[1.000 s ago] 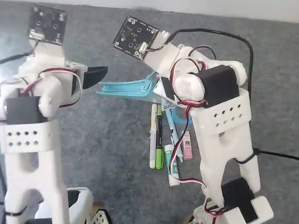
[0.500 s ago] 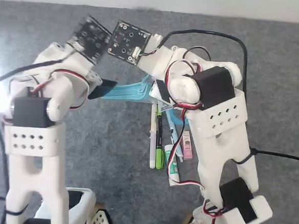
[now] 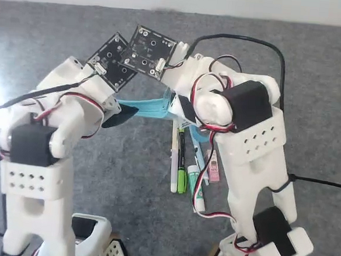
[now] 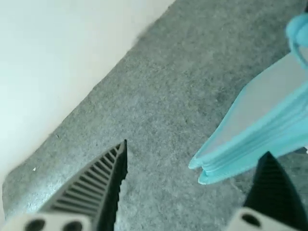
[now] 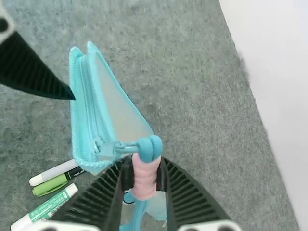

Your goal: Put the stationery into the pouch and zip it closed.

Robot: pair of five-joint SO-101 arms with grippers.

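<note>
A teal pouch [image 3: 144,107] hangs well above the grey mat, zipper side up. My right gripper [image 5: 142,169] is shut on the pink pull [image 5: 144,177] at one end of the pouch [image 5: 98,113]; in the high view that gripper [image 3: 178,108] sits at the pouch's right end. My left gripper [image 4: 192,163] is open at the free end of the pouch [image 4: 255,134], whose corner lies between the fingers, close to the dark one [image 4: 269,187]. In the high view it [image 3: 120,115] is at the pouch's left tip. Pens and markers [image 3: 180,161] lie on the mat below the right arm.
A pink eraser [image 3: 214,166] and a white-green tube [image 3: 196,191] lie beside the pens. The right arm's body [image 3: 251,151] stands over the stationery's right side. A black cable [image 3: 322,181] runs off to the right. The white wall borders the mat's far edge.
The left arm has moved a little to the right, to the pouch's free end, fingers still apart. The right arm keeps its grip and has barely shifted.
</note>
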